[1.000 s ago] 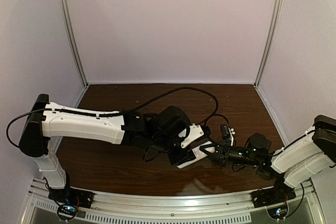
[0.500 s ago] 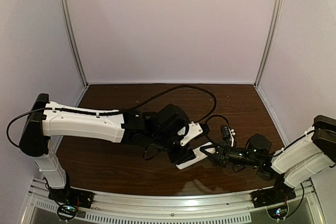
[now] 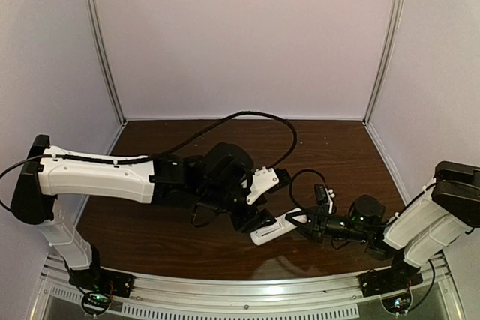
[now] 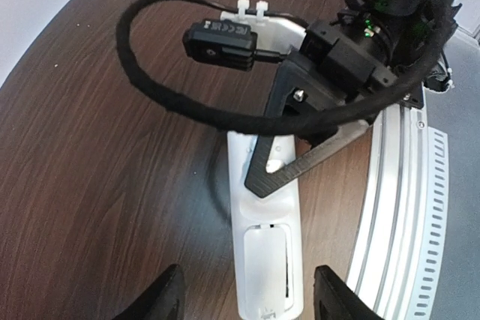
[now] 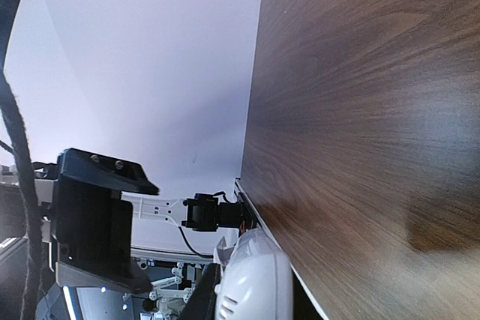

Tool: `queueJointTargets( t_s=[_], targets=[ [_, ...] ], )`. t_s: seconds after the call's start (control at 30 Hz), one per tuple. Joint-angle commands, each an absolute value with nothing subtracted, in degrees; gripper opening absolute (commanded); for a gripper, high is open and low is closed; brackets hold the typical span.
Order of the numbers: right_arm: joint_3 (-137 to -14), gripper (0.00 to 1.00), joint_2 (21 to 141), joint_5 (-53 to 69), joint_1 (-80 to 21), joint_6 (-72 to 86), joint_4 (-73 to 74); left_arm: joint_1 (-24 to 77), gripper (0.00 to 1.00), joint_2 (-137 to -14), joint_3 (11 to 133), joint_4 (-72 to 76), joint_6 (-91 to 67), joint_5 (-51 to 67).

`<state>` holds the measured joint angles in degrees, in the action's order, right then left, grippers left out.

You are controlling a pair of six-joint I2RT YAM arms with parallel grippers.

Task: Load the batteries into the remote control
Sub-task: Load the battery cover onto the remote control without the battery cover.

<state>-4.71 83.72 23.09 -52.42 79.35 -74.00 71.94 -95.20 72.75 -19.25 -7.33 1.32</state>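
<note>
Dark wood table (image 3: 337,148); pale walls (image 3: 240,35); metal rail (image 3: 247,287) at near edge.

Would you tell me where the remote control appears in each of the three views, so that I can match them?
Top external: the remote control is low and right of centre, held above the dark wood table.
Left wrist: it runs up from the bottom edge at centre.
Right wrist: probably the white rounded end at the bottom edge, but this is not certain.
Shared landmark: the table's wood grain shows in all three.

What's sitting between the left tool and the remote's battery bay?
Nothing visible. The left tool straddles the remote control at its bay end; the right tool and a black cable sit at its far end only.
</note>
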Motion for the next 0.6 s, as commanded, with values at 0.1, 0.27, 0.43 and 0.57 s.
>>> queueJointTargets(
  t_s=[0.1,0.27,0.43,0.57],
  targets=[
    [-3.64,0.00,87.08,23.30,-52.82,81.79,-88.03,71.81,0.56,-85.37,63.58,-12.35,-0.71,5.66],
    [-4.06,0.00,86.19,23.72,-52.83,81.18,-87.13,71.72,0.54,-83.54,61.51,-12.25,2.20,5.00],
    [-4.71,0.00,85.61,23.44,-52.82,81.12,-86.90,71.97,0.55,-86.19,61.81,-10.44,0.69,5.18],
    [-5.33,0.00,86.00,23.41,-52.82,81.36,-87.34,73.46,0.58,-88.53,62.29,-8.48,0.23,2.02]
  ],
)
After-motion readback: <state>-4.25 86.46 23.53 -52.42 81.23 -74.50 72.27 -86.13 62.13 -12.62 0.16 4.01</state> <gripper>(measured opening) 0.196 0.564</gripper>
